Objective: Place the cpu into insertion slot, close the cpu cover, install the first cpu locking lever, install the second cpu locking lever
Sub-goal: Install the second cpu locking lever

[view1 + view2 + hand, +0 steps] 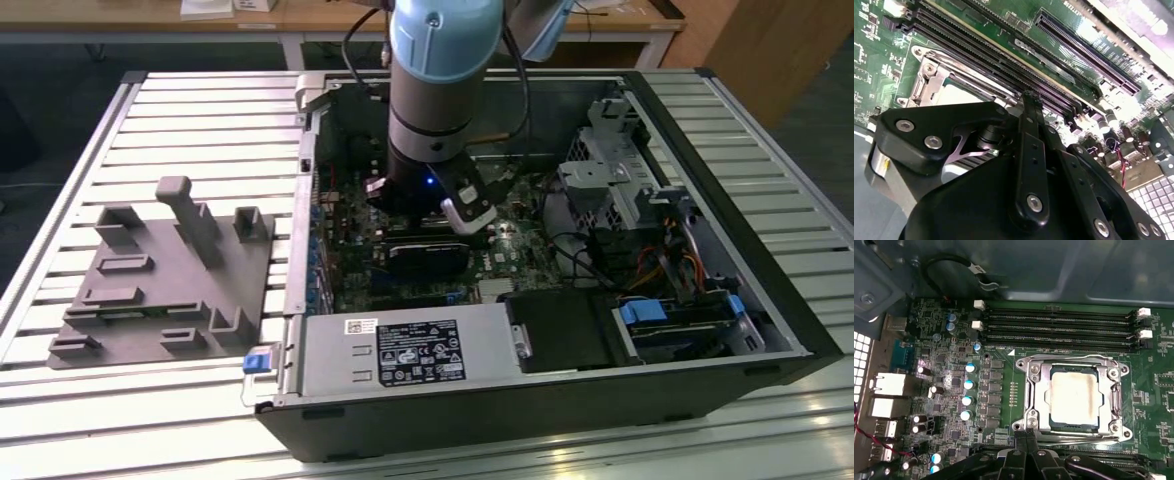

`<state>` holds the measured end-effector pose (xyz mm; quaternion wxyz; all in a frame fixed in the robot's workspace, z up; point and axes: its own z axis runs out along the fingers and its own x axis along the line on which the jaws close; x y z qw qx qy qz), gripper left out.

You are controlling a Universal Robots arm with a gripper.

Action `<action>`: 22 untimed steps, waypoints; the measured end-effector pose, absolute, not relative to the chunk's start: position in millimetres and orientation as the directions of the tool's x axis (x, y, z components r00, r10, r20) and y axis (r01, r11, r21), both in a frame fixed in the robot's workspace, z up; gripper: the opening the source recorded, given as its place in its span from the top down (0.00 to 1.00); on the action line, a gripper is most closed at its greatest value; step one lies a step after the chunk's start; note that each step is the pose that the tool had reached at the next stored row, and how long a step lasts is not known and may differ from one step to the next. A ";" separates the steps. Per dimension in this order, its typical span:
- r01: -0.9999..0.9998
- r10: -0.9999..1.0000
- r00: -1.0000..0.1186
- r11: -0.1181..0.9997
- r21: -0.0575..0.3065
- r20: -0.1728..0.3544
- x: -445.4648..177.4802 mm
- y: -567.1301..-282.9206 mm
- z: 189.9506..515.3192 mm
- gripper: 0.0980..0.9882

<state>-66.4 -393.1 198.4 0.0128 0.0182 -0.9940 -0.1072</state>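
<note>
memory slots flank socket, open room above cpu

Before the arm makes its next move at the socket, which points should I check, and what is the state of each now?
1. The cpu lies in the socket, flat and square: ok.
2. The cpu cover is down around the chip, with its window over the metal top: ok.
3. A locking lever runs along the memory-slot side of the cover: ok; whether it is latched, cannot tell.
4. A second lever on the gripper's side, latched: cannot tell.
5. The gripper is at the socket edge, fingers together: ok.
6. Fingers holding anything: cannot tell.
</note>
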 end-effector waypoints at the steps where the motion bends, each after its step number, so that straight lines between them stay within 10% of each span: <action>1: -0.033 -0.039 -0.999 0.976 0.216 0.021 -66.4 -393.1 197.6 0.99; 22: -0.032 -0.039 -0.999 0.971 0.236 0.024 -57.0 -393.1 202.2 0.99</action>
